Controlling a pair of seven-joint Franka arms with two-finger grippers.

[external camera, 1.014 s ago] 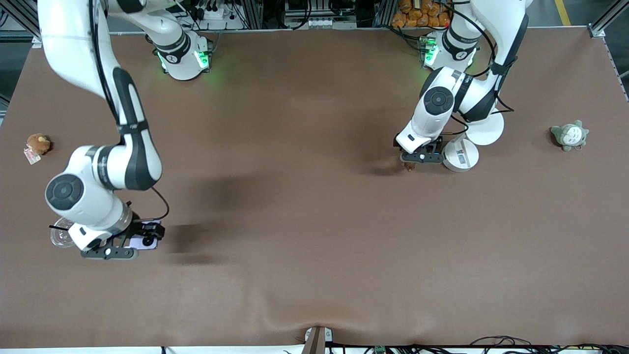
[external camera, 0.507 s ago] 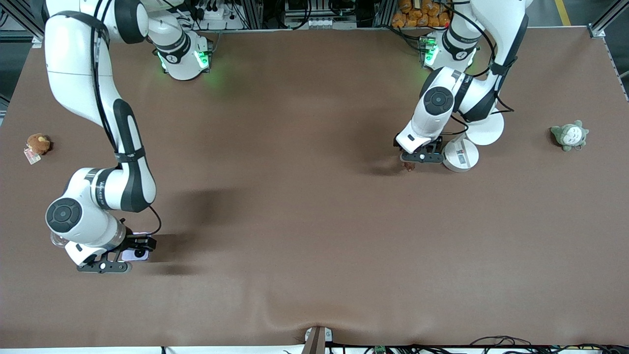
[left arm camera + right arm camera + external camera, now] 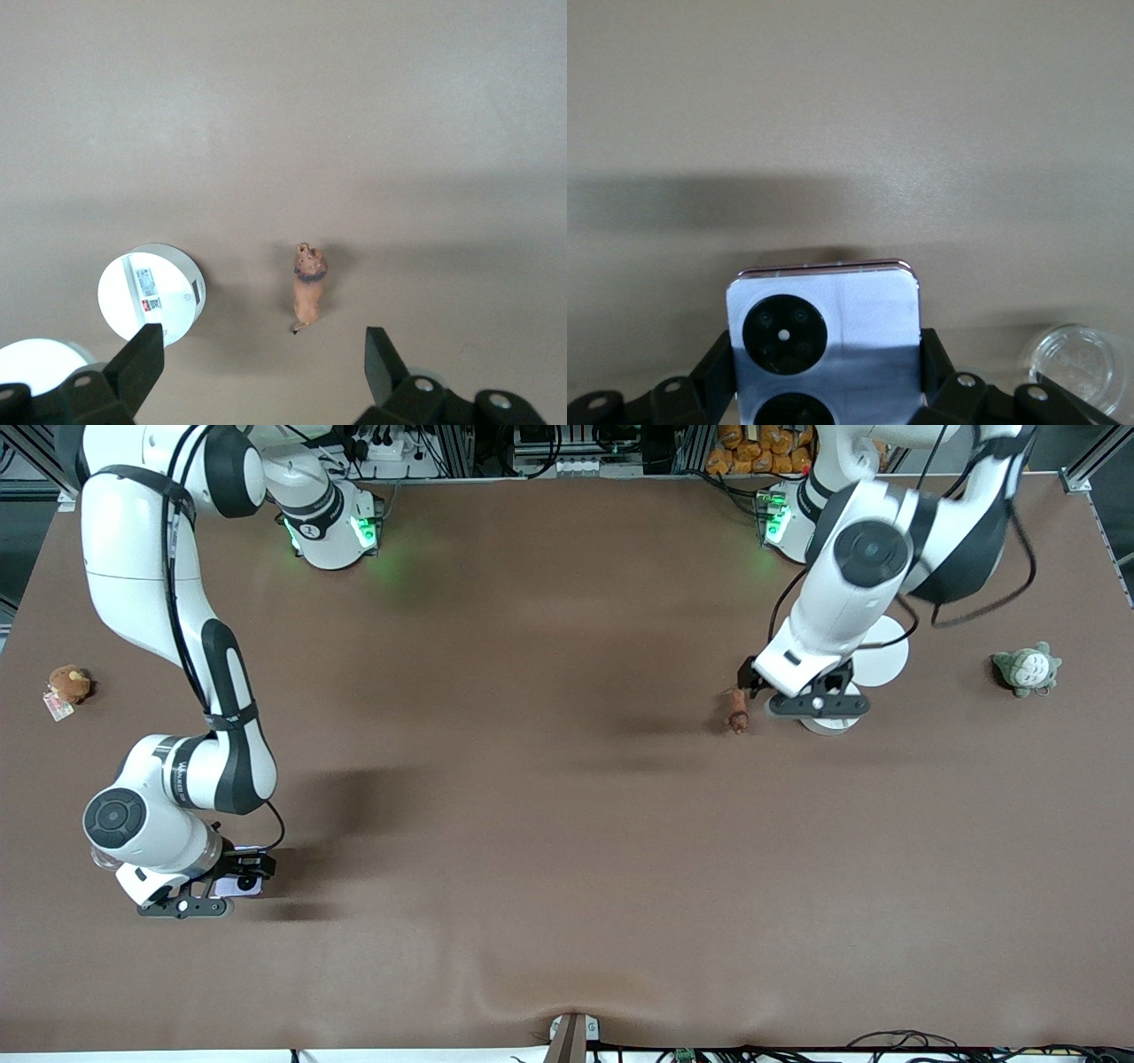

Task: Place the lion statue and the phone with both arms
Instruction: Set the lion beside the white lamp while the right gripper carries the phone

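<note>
Surface (image 3: 549, 850): brown, carrying all items. Right arm reaches to its own end of the surface, toward the front camera. Right gripper (image 3: 232, 886) sits low there, fingers (image 3: 718, 367) pinching the phone (image 3: 826, 341) by its two side edges; the phone's camera circles face the wrist camera. Clear round lid (image 3: 1072, 359) lies just beside the phone.

Left gripper (image 3: 802, 698) hangs over a white disc (image 3: 828, 722), fingers (image 3: 142, 359) spread wide and holding nothing. A second white disc (image 3: 881, 657) lies farther from the front camera, beside the first.

Lion (image 3: 738, 716) lies on the surface just beside the first disc, toward the right arm's end, apart from the left gripper.

Grey plush (image 3: 1026, 669) lies near the left arm's end; brown plush (image 3: 67, 684) near the right arm's end.
</note>
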